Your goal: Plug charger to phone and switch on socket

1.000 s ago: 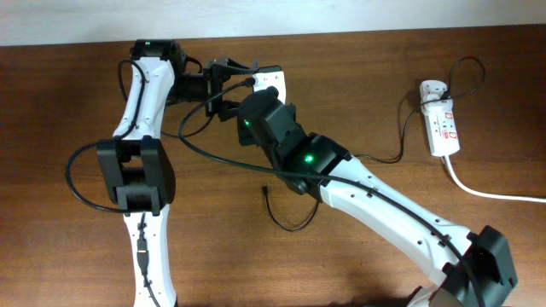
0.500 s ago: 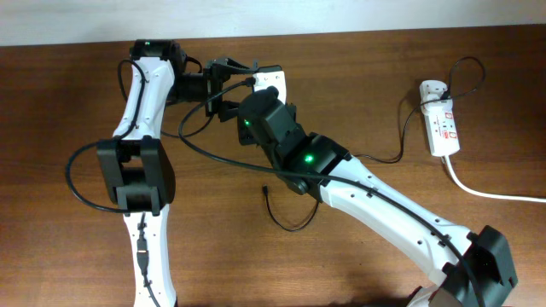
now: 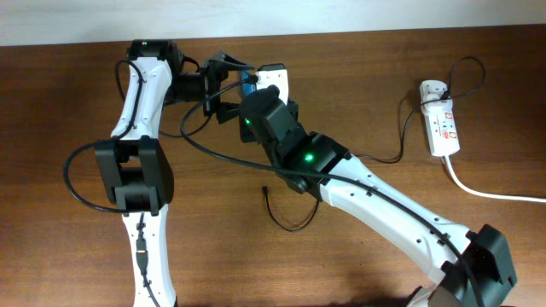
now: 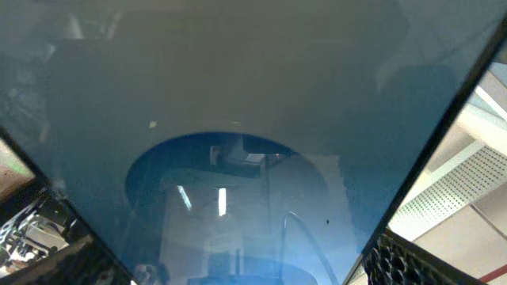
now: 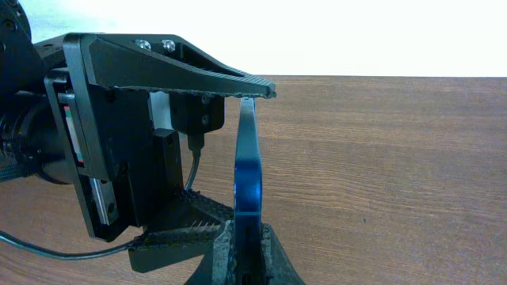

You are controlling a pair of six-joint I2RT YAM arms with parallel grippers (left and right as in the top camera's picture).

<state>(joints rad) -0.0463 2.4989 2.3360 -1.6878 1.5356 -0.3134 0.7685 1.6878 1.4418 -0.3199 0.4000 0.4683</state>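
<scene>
The phone (image 3: 271,78) is held on edge above the table, and its blue screen fills the left wrist view (image 4: 238,119). In the right wrist view I see it edge-on (image 5: 247,158). My right gripper (image 5: 247,257) is shut on its lower end. My left gripper (image 3: 241,85) spans it, with one jaw on its top edge and the other at its bottom. The charger's black cable tip (image 3: 265,189) lies loose on the table. The cable runs right to a white adapter (image 3: 431,89) on the socket (image 3: 444,130).
The socket's thick white cord (image 3: 490,193) trails off to the right edge. The charger cable loops (image 3: 290,223) under my right arm. The left arm's own black cable (image 3: 85,153) hangs beside it. Bare wood table lies right of the phone (image 5: 396,158).
The phone has tilted slightly and its blue screen now shows beside the left gripper in the overhead view. Both arms have barely moved.
</scene>
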